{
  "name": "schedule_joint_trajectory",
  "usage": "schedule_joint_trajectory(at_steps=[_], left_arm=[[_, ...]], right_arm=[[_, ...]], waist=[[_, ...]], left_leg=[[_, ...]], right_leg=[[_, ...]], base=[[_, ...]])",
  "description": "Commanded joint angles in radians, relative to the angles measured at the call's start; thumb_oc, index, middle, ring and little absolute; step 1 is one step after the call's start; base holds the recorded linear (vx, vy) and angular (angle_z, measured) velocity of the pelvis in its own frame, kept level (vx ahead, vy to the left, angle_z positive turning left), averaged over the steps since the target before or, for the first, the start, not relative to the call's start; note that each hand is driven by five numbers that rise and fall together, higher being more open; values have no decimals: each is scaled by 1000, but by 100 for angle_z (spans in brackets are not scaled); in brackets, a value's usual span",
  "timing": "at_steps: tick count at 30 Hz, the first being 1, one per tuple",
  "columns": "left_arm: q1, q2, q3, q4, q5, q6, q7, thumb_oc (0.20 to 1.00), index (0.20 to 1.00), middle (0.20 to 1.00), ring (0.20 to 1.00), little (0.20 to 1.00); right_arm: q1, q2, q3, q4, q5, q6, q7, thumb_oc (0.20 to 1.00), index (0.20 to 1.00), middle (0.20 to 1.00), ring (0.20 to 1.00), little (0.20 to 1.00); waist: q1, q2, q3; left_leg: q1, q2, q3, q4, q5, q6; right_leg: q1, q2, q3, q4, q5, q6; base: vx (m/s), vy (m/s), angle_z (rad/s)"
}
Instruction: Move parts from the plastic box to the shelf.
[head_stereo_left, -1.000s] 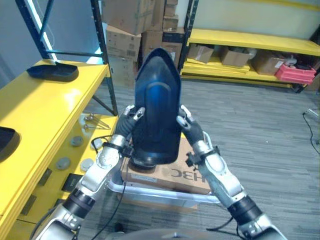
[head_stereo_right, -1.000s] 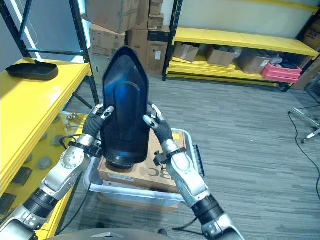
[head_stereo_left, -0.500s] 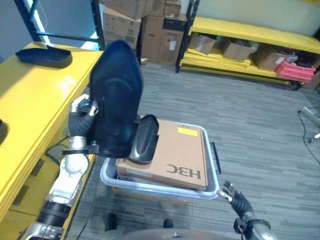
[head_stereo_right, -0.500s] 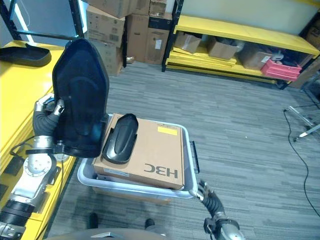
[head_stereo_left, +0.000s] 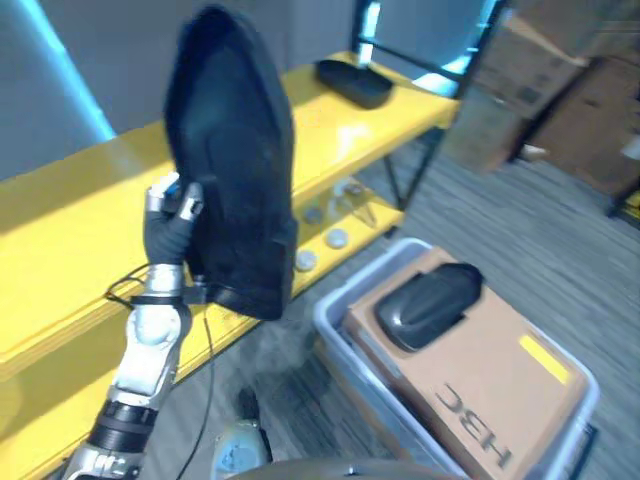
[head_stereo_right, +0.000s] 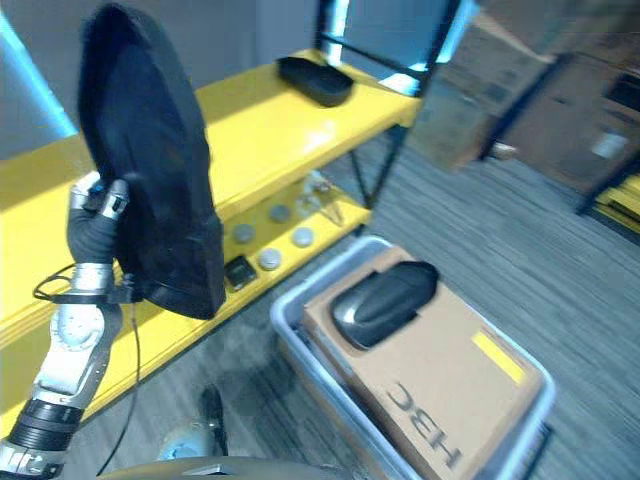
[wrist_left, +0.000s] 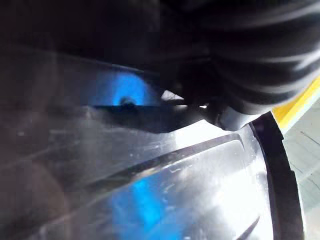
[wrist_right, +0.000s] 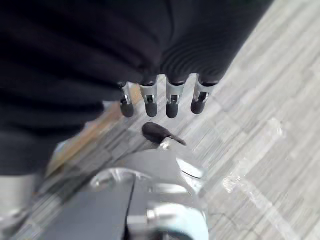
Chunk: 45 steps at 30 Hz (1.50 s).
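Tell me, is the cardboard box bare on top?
No, a smaller dark part lies on top of the cardboard box, which sits in the plastic box.

Large black part (head_stereo_left: 235, 170) is standing upright in left hand (head_stereo_left: 170, 225), with nothing between hand and yellow shelf (head_stereo_left: 90, 230). Shelf top is lying mostly bare beside it; one black tray-shaped part (head_stereo_left: 352, 82) is sitting at the far end, well apart. Lower shelf board is carrying small round pieces (head_stereo_left: 335, 238). Plastic box (head_stereo_left: 335, 330) is standing just beside the shelf, with cardboard box (head_stereo_left: 480, 380) and dark part (head_stereo_left: 428, 303) taking its top. Right hand (wrist_right: 160, 100) is hanging over open floor, fingers relaxed.
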Motion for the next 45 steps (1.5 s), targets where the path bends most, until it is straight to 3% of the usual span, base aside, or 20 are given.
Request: schedule_joint_trajectory(at_steps=[1,5,9,10,12,13,14,15,16,19,21,26,29,31,34,39,40,45], left_arm=[[-68,51,75,-54,55,-57,63,200,200,200,200,200],[-51,72,93,-76,84,-59,86,200,200,200,200,200],[-54,120,86,-88,151,-46,159,200,200,200,200,200],[-63,129,81,-86,141,-29,176,200,200,200,200,200],[-77,140,69,-81,138,-18,189,200,200,200,200,200],[-87,144,57,-77,150,-8,210,200,200,200,200,200],[-94,146,47,-69,154,-2,231,200,200,200,200,200],[-105,151,29,-46,152,-1,261,200,200,200,200,200],[-123,153,15,-24,157,5,285,200,200,200,200,200],[-155,158,5,-14,158,49,313,200,200,200,200,200],[-165,164,2,-13,169,68,328,200,200,200,200,200],[-152,163,24,47,204,168,384,200,200,200,200,200],[-155,155,48,122,180,222,371,200,200,200,200,200],[-168,156,48,166,150,223,370,200,200,200,200,200],[-218,164,32,253,167,216,360,200,200,200,200,200],[-294,171,-24,372,99,222,335,200,200,200,200,200],[-356,158,-46,484,45,207,311,200,200,200,200,200],[-450,155,-75,625,7,217,320,200,200,200,200,200]], right_arm=[[-61,65,0,49,8,-4,18,1000,1000,1000,1000,1000],[-78,68,-12,64,29,-41,-37,1000,1000,1000,1000,1000],[-123,73,-30,45,39,-58,-77,1000,1000,1000,1000,1000],[-132,76,-31,34,40,-66,-112,1000,1000,1000,1000,1000],[-138,75,-37,27,87,-74,-138,1000,1000,1000,1000,1000],[-155,71,-52,21,109,-69,-143,1000,1000,1000,1000,1000],[-166,67,-56,17,110,-66,-142,1000,1000,1000,1000,1000],[-169,64,-55,13,93,-69,-141,1000,1000,1000,1000,1000],[-159,70,-51,14,65,-86,-141,1000,1000,1000,1000,1000],[-140,85,-45,28,39,-106,-149,1000,1000,1000,1000,1000],[-136,89,-48,39,37,-106,-150,1000,1000,1000,1000,1000],[-89,103,-19,44,2,-98,-132,1000,1000,1000,1000,1000],[-62,86,-34,34,115,-58,-156,1000,1000,1000,1000,1000],[-55,67,-56,27,130,-32,-140,1000,1000,1000,1000,1000],[-50,39,-36,5,-162,-16,-78,1000,1000,1000,1000,1000],[-44,35,54,-3,-128,-32,-85,1000,1000,1000,1000,1000],[-72,20,72,-17,-111,-28,-96,1000,1000,1000,1000,1000],[-106,3,101,-37,-125,-25,-90,1000,1000,1000,1000,1000]], waist=[[-7,-5,-26],[1,19,-58],[44,37,-66],[48,42,-57],[46,45,-44],[39,52,-32],[29,50,-25],[3,48,-17],[-28,39,-11],[-56,22,-14],[-64,13,-13],[-73,8,-27],[-83,8,-35],[-96,13,-35],[-123,23,-25],[-140,31,-1],[-159,38,25],[-189,50,72]], left_leg=[[62,39,6,-140,50,-143],[69,38,30,-177,55,-162],[47,-9,-11,-179,39,-116],[50,-31,-32,-180,29,-96],[54,-53,-55,-181,11,-72],[58,-60,-49,-184,20,-51],[62,-68,-71,-186,17,-48],[68,-80,-116,-187,12,-50],[77,-89,-161,-187,5,-58],[88,-96,-194,-187,-17,-64],[101,-97,-205,-187,-35,-61],[104,-79,-212,-187,-33,-71],[91,-83,-201,-187,-27,-77],[79,-82,-194,-187,-22,-82],[56,-82,-184,-187,-15,-87],[27,-74,-184,-187,-8,-89],[3,-73,-183,-187,1,-92],[-27,-68,-175,-187,16,-97]], right_leg=[[-145,67,70,-80,65,62],[-130,48,38,-53,38,81],[-134,-2,24,104,-33,80],[-176,-55,44,235,-4,91],[-234,-111,70,374,38,110],[-284,-135,86,459,88,102],[-314,-110,130,458,94,103],[-341,-48,189,410,88,100],[-349,7,245,295,84,95],[-366,4,287,124,158,111],[-382,-7,309,96,196,124],[-301,47,327,-26,139,124],[-260,69,336,-72,126,107],[-263,73,349,-89,127,103],[-284,78,386,-94,127,98],[-311,85,412,-92,123,92],[-338,88,433,-90,123,89],[-377,94,463,-81,124,82]], base=[[146,347,148],[116,303,97],[131,315,49],[150,307,40],[103,261,41],[77,181,43],[94,60,52],[189,-106,44],[156,-128,65],[159,-180,107],[151,-178,56],[155,-225,38],[153,-127,7],[78,-26,-19],[36,3,-1],[-29,-6,-13],[-121,38,-4],[-75,39,-5]])
